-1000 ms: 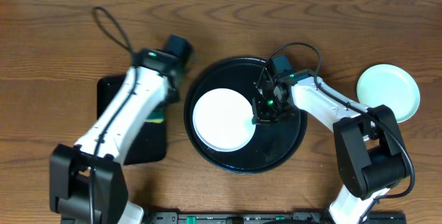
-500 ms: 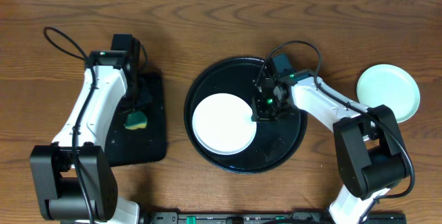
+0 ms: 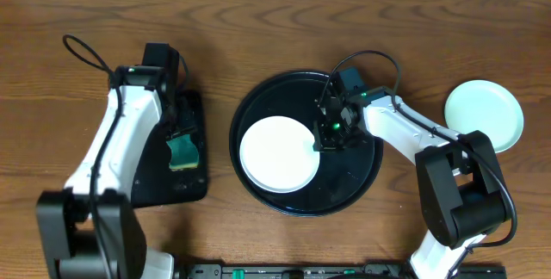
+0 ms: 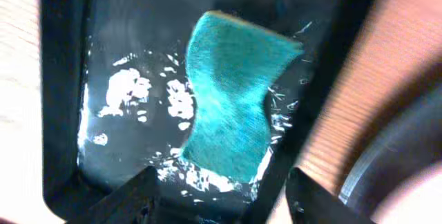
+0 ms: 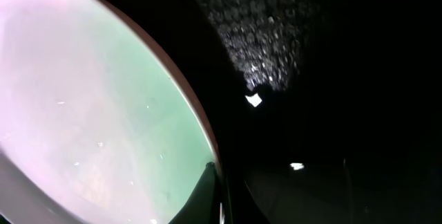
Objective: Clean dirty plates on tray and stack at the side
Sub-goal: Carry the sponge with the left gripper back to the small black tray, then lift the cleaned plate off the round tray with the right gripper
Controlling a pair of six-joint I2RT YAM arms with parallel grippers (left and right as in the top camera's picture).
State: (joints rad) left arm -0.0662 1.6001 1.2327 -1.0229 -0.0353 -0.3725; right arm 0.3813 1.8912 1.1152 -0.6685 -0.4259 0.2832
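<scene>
One white plate lies in the left half of the large round black tray. My right gripper is shut on this plate's right rim. In the right wrist view a dark finger lies over the rim of the pale green-white plate. A second, pale mint plate sits on the table at the far right. My left gripper stands open over the green sponge. In the left wrist view the sponge lies loose beyond the spread fingers.
The sponge rests in a small rectangular black tray left of the round tray; its floor is wet with foam. A black cable loop lies behind the left arm. Bare wooden table runs along the back.
The left arm swung from beside the round tray to over the rectangular tray. Its jaws opened and let go of the sponge. The right arm and the plate have not moved.
</scene>
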